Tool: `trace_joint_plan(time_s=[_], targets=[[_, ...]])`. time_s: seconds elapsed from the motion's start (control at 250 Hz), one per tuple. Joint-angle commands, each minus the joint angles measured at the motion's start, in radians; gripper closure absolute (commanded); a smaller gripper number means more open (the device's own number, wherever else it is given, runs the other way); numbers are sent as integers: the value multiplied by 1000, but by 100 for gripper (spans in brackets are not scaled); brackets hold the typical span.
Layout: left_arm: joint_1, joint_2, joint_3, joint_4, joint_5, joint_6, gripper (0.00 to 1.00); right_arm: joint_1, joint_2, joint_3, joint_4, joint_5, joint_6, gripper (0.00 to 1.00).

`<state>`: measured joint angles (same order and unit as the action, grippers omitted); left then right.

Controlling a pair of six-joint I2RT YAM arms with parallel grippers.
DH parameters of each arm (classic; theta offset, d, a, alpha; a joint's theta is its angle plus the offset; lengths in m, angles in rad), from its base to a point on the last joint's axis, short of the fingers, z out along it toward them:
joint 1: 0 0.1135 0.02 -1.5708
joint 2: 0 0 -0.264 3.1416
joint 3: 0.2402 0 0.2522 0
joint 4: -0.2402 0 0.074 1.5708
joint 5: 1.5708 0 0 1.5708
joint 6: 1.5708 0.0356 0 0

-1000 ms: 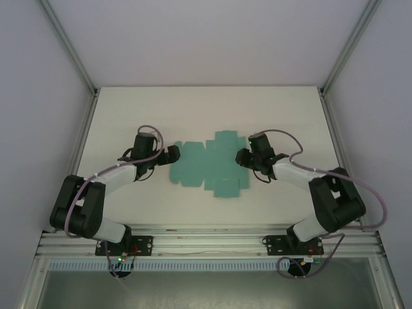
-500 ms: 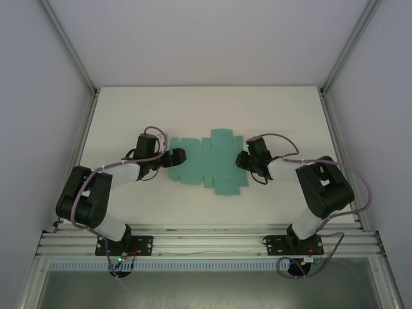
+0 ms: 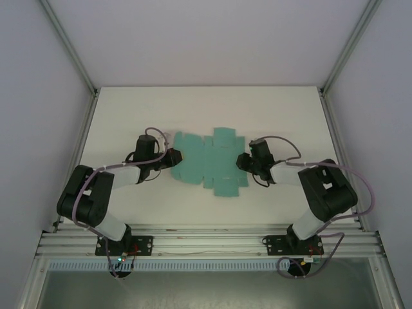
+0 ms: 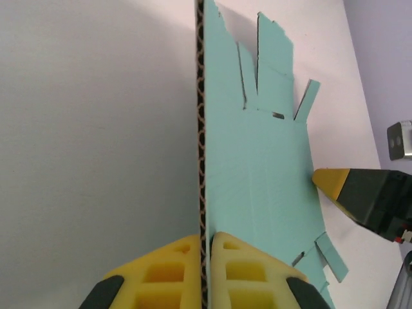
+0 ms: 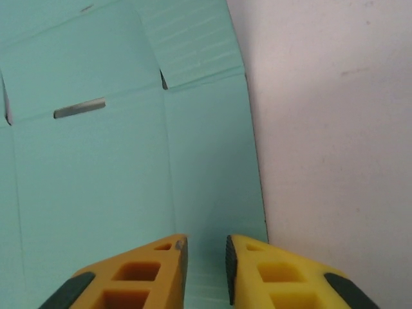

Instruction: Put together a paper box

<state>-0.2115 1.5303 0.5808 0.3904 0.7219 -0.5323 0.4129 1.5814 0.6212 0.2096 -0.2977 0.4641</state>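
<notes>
Left hand (image 4: 205, 241) pinched shut; right hand (image 5: 206, 248) slightly parted.

You've got soft, even overhead light here, pretty bright. The table (image 4: 96, 129) goes shaded grey on the left of your left wrist view, pinkish elsewhere.

The paper box (image 3: 209, 161) lies mid-frame on the tabletop (image 3: 206, 109).
At its left edge sits the left gripper (image 3: 172, 156); over its right edge, the right gripper (image 3: 243, 161).

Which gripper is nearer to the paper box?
Left: the left gripper clamps the paper box at its left edge; the right gripper is over the right edge, jaws slightly apart.
</notes>
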Motion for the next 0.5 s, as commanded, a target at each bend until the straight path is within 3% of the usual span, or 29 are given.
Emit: trace_joint_plan(time_s=[0.0, 0.256, 0.332, 0.5], targets=[[0, -91, -19, 54, 3, -14, 100, -29, -94, -17, -103, -2, -40, 66], [2, -361, -35, 73, -8, -167, 100, -111, -462, 14, -249, -122, -71, 34], [2, -456, -36, 76, -6, -221, 100, -145, -561, 14, -266, -210, -73, 25], [1, -627, -14, 25, 14, -297, 100, -198, -650, 46, -266, -425, -45, 20]])
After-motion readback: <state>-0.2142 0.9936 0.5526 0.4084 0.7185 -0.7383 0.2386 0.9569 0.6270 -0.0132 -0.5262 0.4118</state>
